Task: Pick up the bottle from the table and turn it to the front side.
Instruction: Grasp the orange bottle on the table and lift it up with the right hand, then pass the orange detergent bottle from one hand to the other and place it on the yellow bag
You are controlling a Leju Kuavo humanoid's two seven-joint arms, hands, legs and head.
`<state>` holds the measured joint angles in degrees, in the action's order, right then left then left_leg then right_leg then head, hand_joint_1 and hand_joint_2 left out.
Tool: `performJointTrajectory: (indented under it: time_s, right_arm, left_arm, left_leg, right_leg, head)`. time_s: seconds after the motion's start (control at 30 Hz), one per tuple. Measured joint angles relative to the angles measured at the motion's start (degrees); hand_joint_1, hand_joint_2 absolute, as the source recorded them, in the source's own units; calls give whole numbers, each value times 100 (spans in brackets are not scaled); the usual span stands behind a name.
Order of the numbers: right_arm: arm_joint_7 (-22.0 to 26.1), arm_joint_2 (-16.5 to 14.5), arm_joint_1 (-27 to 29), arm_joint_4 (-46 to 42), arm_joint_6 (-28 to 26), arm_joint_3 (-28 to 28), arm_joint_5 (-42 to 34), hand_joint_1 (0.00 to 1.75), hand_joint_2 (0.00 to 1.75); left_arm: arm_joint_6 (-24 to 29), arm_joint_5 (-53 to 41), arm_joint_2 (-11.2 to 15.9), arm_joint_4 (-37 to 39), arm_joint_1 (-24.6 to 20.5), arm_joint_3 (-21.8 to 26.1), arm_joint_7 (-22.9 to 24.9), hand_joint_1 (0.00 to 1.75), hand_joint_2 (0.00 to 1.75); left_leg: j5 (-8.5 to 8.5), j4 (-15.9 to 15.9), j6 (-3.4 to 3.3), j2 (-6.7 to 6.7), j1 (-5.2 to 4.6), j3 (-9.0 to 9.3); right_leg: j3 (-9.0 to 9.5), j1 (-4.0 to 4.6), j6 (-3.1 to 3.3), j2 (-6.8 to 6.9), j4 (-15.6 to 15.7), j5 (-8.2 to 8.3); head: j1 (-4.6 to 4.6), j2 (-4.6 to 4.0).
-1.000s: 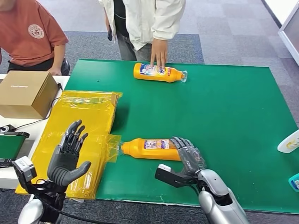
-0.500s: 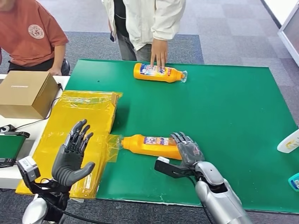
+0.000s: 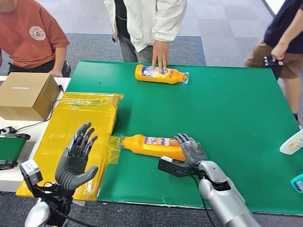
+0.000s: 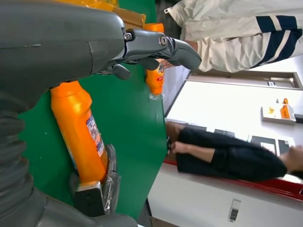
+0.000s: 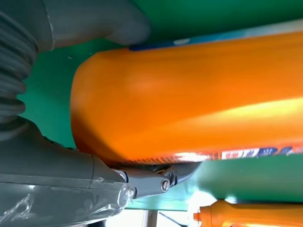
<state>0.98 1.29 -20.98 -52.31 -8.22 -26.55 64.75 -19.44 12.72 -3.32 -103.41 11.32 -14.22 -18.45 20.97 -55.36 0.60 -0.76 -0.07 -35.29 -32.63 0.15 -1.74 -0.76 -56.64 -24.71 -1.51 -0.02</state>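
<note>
An orange bottle (image 3: 153, 145) lies on its side near the front of the green table (image 3: 221, 123), its cap end toward the yellow bags. My right hand (image 3: 191, 150) grips its base end. The right wrist view shows the bottle (image 5: 196, 94) between the thumb (image 5: 107, 23) and the fingers (image 5: 161, 177). My left hand (image 3: 76, 158) hovers open, fingers spread, above the yellow bags and left of the bottle. In the left wrist view the bottle (image 4: 80, 132) lies beyond my left hand (image 4: 107, 42).
A second orange bottle (image 3: 161, 74) lies at the table's far edge under a person's hand (image 3: 160, 53). Yellow bags (image 3: 78, 118) cover the table's left end, beside a cardboard box (image 3: 26, 94). Another person (image 3: 282, 42) stands at the far right; a white bottle (image 3: 293, 143) lies at the right edge.
My right hand has closed around the bottle's base and the bottle has shifted and tilted slightly. My left hand drifted a little to the right. A person appeared at the far right.
</note>
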Motion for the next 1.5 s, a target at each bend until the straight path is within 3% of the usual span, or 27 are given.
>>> performJointTrajectory:
  time_s: [0.23,0.5,0.8,0.9,1.07,1.2,1.5]
  right_arm:
    - [185,-3,35,-112,149,131,-574,175,175]
    - [726,-71,492,-604,1376,781,-3052,175,175]
    - [1158,-60,1042,-1743,1934,1284,-5273,175,175]
    - [1264,-39,1242,-2217,1786,1293,-5310,175,175]
    - [1389,-33,1417,-2794,1349,1099,-4706,175,175]
    - [1493,-43,1448,-2987,1052,775,-4280,175,175]
    - [1629,-147,1268,-2950,530,52,-3536,175,175]
  left_arm:
    - [2,4,0,0,52,28,-1,0,175]
    - [44,15,6,0,83,75,-93,0,175]
    - [244,50,54,23,84,226,-238,0,175]
    - [267,53,72,33,64,301,-284,0,175]
    - [311,299,37,89,-101,463,-192,0,175]
    - [16,802,-18,274,-312,507,28,0,175]
    - [-651,2274,-173,692,-778,-26,705,0,175]
  left_leg:
    - [-1,0,-2,0,-1,0]
    - [0,0,-2,-3,-1,-13]
    - [3,0,-5,-2,-2,-23]
    - [3,0,-5,-2,-2,-25]
    - [2,0,-4,-2,-2,-27]
    - [0,0,-3,-2,-2,-27]
    - [-1,0,-6,-2,-6,-29]
  right_leg:
    - [1,-1,-4,1,0,2]
    - [-4,-1,-6,4,0,1]
    - [-17,-3,-7,3,0,-1]
    - [-19,-3,-7,3,0,-1]
    - [-21,-2,-6,3,0,-1]
    - [-21,-2,-7,3,0,-1]
    - [-21,-7,-10,3,0,2]
  head:
    - [1,1]
    - [0,1]
    - [-1,1]
    - [-1,0]
    - [0,1]
    - [0,1]
    - [1,0]
